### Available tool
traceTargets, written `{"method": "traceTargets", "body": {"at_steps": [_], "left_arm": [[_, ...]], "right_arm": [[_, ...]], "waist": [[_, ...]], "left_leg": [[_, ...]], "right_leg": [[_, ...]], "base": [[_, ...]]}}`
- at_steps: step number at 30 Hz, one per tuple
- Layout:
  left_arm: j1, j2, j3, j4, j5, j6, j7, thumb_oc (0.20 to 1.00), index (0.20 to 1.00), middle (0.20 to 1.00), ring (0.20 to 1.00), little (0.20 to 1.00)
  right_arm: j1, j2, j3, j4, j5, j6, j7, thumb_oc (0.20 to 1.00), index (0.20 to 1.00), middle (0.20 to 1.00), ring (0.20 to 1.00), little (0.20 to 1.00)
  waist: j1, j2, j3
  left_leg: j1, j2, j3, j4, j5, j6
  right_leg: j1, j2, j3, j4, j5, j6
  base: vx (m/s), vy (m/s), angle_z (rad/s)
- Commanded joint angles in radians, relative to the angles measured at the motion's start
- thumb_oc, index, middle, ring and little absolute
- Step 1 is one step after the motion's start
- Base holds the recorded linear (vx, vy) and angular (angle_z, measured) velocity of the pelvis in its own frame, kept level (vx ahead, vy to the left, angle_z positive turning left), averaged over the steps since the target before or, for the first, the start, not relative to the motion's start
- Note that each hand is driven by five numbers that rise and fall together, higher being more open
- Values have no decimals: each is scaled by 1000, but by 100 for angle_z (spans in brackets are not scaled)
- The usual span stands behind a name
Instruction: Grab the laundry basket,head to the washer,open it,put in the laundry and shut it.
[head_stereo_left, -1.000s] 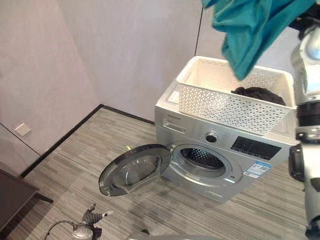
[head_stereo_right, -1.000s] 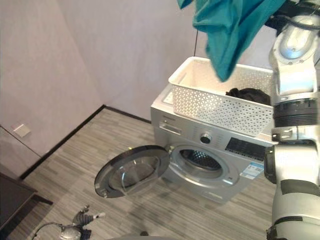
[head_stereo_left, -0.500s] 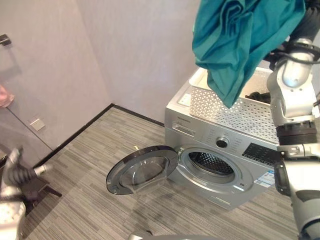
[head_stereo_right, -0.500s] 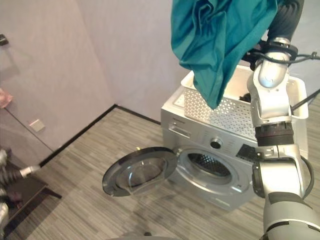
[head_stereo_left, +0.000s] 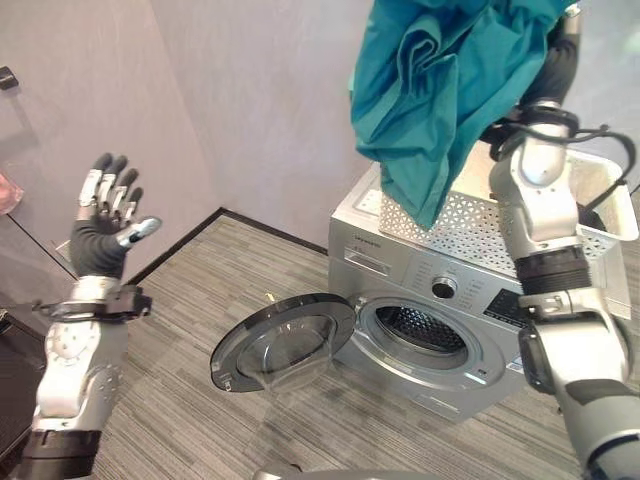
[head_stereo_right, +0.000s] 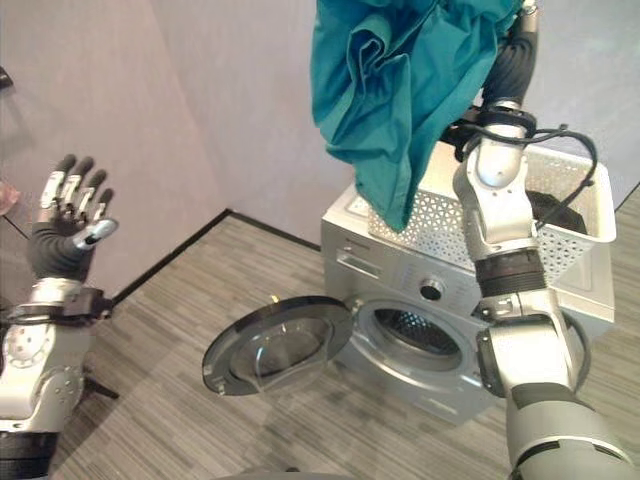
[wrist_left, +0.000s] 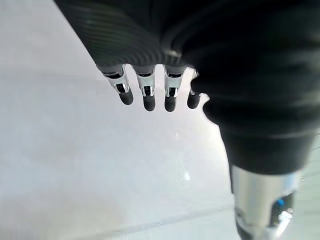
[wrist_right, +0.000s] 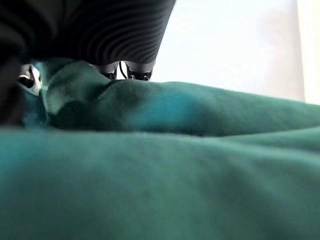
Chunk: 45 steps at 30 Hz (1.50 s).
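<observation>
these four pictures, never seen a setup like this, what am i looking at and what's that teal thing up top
It is a two-armed humanoid robot doing laundry. The two wide pictures come from a pair of cameras on its head, looking down. The two close-ups come from cameras on its wrists.

In front stands a silver washing machine with its round door swung open. A white laundry basket sits on top, with something dark inside.

The teal thing is a garment. The right robot hand holds it high above the basket, its fingers buried in the cloth. In the right wrist picture the cloth fills most of the frame.

The left robot hand is raised at the side, fingers spread, holding nothing.
</observation>
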<state>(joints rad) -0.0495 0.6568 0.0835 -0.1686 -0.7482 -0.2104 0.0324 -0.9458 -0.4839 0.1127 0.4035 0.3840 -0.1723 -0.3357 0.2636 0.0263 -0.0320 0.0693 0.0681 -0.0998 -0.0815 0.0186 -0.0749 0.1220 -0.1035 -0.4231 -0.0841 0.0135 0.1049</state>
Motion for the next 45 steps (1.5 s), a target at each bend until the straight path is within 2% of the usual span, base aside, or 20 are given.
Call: {"method": "traceTargets", "body": {"at_steps": [1,2,3,6,15,25,45], "left_arm": [[-97,41,-64,-76,-119,-67,-17,1000,1000,1000,1000,1000],[-122,34,-99,-89,-137,-64,-25,1000,1000,1000,1000,1000],[-183,20,-185,-115,-158,-56,-31,1000,1000,1000,1000,1000],[-275,19,-280,-134,-145,-49,-24,1000,1000,1000,1000,1000],[-491,-17,-442,-128,-138,-53,13,1000,1000,1000,1000,1000],[-605,-47,-511,-110,-142,-61,41,1000,1000,1000,1000,1000],[-667,-49,-634,-144,-175,-26,-13,1000,1000,1000,1000,1000]], "right_arm": [[-124,30,55,-3,55,-47,3,200,200,200,200,200],[-129,42,62,3,60,-46,4,200,200,200,200,200],[-140,74,82,31,83,-45,6,200,200,200,200,200],[-149,112,109,45,122,-45,6,200,200,200,200,200],[-163,180,169,37,159,-44,14,200,200,200,200,200],[-155,222,206,9,179,-47,22,200,200,200,200,200],[-203,280,289,88,296,-49,93,200,200,200,200,200]], "waist": [[-3,-99,-61],[-5,-99,-61],[-11,-101,-60],[-17,-104,-56],[-32,-107,-54],[-41,-100,-52],[-59,-94,-57]], "left_leg": [[-58,3,-8,-3,11,13],[-59,3,-9,-3,11,13],[-59,3,-11,-3,11,14],[-56,3,-10,-4,10,15],[-53,3,-2,-3,5,19],[-52,10,9,-3,8,18],[-53,18,28,-4,13,12]], "right_leg": [[3,-89,61,-3,29,46],[3,-88,61,-3,29,45],[2,-87,63,-3,31,45],[3,-86,64,-3,32,44],[-2,-83,77,-3,31,43],[-11,-76,89,-3,29,40],[-24,-65,104,-3,31,37]], "base": [[0,0,0],[0,0,0],[0,0,0],[0,0,0],[0,0,0],[2,-7,-3],[0,-3,-2]]}}
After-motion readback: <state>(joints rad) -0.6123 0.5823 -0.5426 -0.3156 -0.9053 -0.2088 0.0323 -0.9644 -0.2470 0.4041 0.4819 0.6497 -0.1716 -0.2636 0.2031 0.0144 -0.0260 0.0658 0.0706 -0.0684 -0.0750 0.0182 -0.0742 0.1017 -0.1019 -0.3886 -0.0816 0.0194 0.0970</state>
